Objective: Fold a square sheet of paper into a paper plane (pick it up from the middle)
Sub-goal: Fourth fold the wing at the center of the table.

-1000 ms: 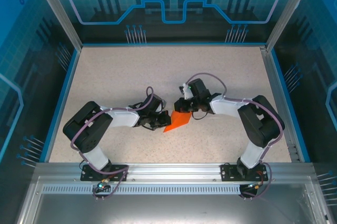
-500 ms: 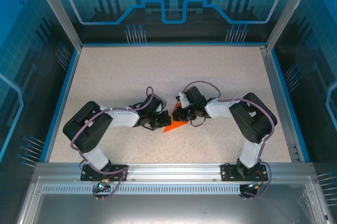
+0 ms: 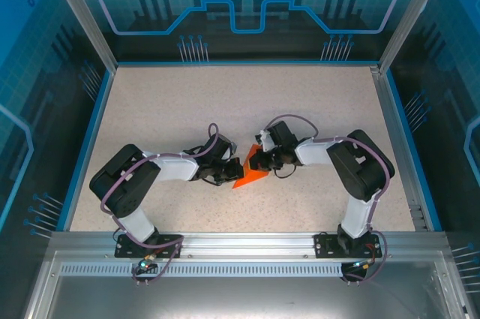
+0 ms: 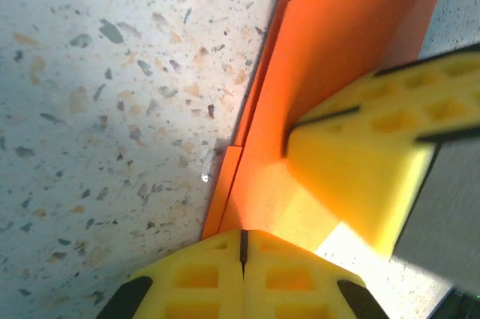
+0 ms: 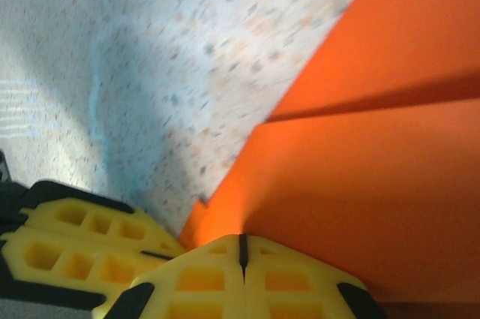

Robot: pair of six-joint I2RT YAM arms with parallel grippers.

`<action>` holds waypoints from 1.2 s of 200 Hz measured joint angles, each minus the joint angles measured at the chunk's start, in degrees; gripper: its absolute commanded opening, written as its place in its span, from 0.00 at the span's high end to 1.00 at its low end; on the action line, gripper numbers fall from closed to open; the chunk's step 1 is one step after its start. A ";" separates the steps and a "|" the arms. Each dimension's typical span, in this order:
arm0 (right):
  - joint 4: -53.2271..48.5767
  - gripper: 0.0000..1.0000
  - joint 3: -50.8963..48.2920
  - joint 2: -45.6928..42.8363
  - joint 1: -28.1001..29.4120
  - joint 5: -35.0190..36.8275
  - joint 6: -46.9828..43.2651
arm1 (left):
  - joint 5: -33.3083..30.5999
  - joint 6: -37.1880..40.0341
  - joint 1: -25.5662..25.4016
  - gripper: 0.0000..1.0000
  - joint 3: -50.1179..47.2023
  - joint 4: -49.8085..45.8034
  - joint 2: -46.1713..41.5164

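The square sheet of paper (image 3: 250, 174) is a folded orange piece with a pointed outline, lying on the speckled table between the two arms. In the left wrist view its layered folds (image 4: 341, 56) run up from my left gripper (image 4: 241, 238), which is shut with its tips resting on the paper's near end. My right gripper (image 5: 241, 242) is also shut, its tips down on the orange paper (image 5: 375, 184). Seen from above, the left gripper (image 3: 231, 172) and right gripper (image 3: 258, 161) meet over the paper from opposite sides. Each wrist view catches the other gripper's yellow fingers (image 4: 375, 146) (image 5: 75, 248).
The speckled table (image 3: 187, 101) is bounded by a blue rim (image 3: 88, 139) and transparent walls. An aluminium rail (image 3: 247, 242) carrying the arm bases runs along the near edge.
The right gripper has moved down and toward the near edge from just behind the paper onto its upper right part. The left arm has stayed put. The paper has barely shifted.
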 measured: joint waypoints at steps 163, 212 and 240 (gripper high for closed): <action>-2.62 1.00 3.52 -1.46 -13.49 9.31 -0.09 | -0.02 0.04 -0.11 1.00 0.04 -0.07 -0.02; -0.66 1.00 -2.49 -13.81 -5.53 10.23 2.43 | -0.28 0.02 -0.11 1.00 0.04 -0.94 -0.44; 1.73 1.00 -6.91 -13.44 -0.83 8.92 5.84 | -0.37 0.00 -0.11 1.00 0.04 -1.09 -0.50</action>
